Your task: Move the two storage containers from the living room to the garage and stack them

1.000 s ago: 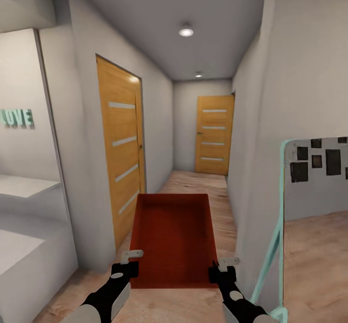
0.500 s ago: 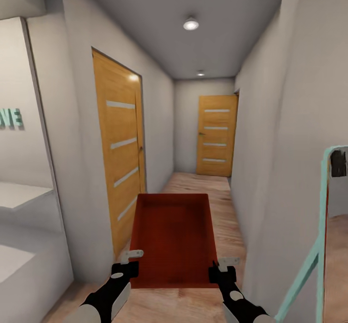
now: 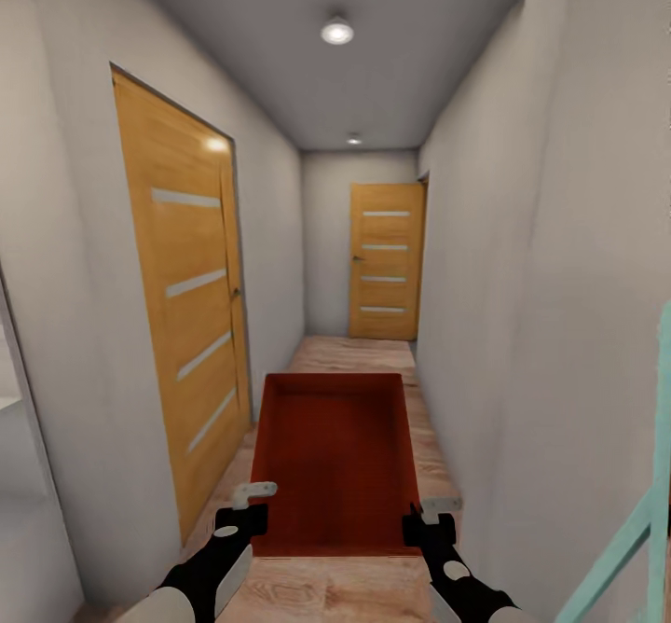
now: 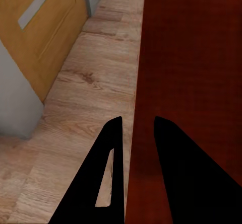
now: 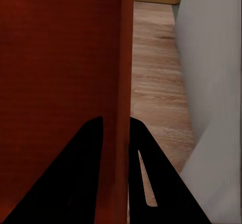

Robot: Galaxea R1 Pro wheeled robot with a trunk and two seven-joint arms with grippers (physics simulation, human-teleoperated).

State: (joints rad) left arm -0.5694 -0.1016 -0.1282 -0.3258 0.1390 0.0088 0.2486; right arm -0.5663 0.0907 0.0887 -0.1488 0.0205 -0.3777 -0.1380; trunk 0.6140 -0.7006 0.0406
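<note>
Both jaws pinch the storage container (image 3: pixel 335 460): in the head view, left gripper (image 3: pixel 244 504) and right gripper (image 3: pixel 429 516) carry it down a hallway toward a far wooden door (image 3: pixel 385 261). Each wrist view shows fingers astride a side wall (image 4: pixel 135 133) (image 5: pixel 125 108). It looks stiff, light and smooth, so rim grips suit it.
</note>
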